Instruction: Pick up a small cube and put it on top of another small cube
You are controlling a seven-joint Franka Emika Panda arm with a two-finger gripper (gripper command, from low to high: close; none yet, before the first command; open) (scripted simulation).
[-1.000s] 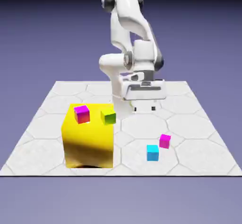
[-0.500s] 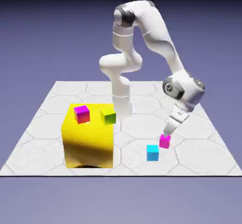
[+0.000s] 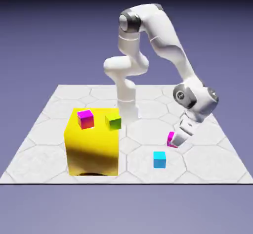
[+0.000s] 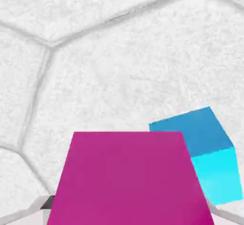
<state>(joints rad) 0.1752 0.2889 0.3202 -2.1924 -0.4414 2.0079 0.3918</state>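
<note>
Two grey fingertips [image 4: 129, 213] pinch the small magenta cube [image 4: 128, 179], likely light, stiff, best gripped by opposite faces, with the small cyan cube [image 4: 217, 176] at its two o'clock in hand view!

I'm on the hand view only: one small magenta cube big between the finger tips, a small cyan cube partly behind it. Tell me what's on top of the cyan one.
Observer: Nothing; the exterior view shows the whole top of the small cyan cube bare.
Operator: Good. Give me its direction from the small magenta cube.
Observer: Toward the exterior view's left and nearer that camera.
Operator: Now name any large obstacle outside my picture.
Observer: A big yellow block, further to the exterior view's left, beyond the cyan cube as seen from the magenta one.
</note>
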